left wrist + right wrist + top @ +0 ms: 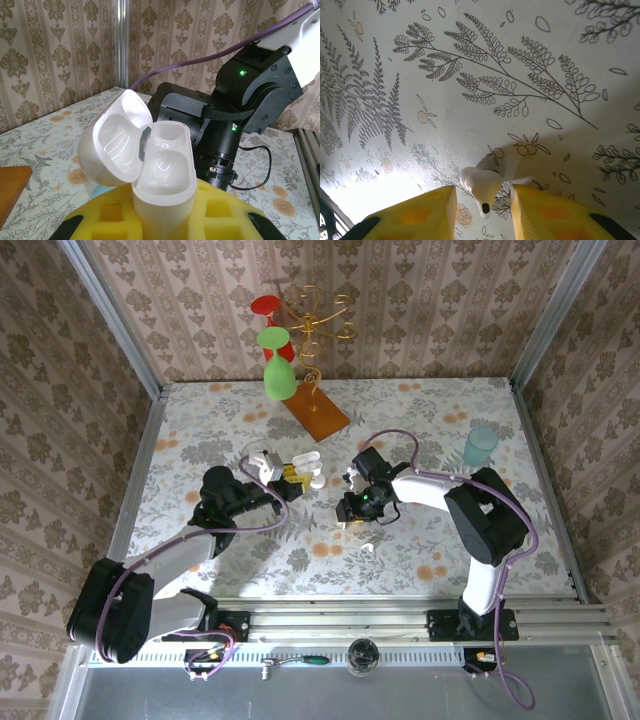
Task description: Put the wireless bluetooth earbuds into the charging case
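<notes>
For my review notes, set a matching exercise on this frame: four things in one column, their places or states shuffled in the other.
Things:
1. charging case
2. white earbud
3. teal cup
4. green glass

Places or states:
A. hangs bowl-down on the gold rack
B. lies on the table between the fingers of the right gripper
C. stands near the table's far right corner
D. lid open, clamped in the left gripper

Pairs: 1-D, 2-B, 3-C, 4-A
</notes>
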### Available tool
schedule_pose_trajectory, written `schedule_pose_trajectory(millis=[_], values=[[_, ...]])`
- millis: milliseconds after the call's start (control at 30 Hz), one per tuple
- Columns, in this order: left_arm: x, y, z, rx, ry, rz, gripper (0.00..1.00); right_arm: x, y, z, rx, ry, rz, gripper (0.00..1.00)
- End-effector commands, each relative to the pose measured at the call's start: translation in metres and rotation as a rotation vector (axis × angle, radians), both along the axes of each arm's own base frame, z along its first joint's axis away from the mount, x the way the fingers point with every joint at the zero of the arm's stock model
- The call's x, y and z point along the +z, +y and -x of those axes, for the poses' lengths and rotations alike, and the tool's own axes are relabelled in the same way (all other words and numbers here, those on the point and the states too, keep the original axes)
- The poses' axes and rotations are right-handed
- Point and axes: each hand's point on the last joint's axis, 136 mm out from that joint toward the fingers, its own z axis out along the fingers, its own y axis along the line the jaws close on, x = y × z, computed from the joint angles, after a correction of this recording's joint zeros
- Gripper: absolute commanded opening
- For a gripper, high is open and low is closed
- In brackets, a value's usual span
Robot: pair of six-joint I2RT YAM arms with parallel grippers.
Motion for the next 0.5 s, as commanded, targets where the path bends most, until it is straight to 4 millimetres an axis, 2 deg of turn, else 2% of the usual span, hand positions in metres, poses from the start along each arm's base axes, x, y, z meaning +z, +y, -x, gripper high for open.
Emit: schedule_pose_trajectory(millis=[0, 267, 467], values=[[-0.001, 0.000, 0.002, -0.008, -0.012, -0.001, 0.00, -0.002, 0.007, 0.002, 0.016, 0.028, -0.014, 0.35], [-0.002, 0.000, 0.002, -0.011, -0.011, -0.002, 0.00, -0.003, 0.000, 0.002, 0.005, 0.016, 0.020, 0.23], [-0.003, -0.001, 0.001, -0.011, -0.009, -0.004, 0.00, 0.002, -0.009, -0.004, -0.026, -0.021, 0.040, 0.22]])
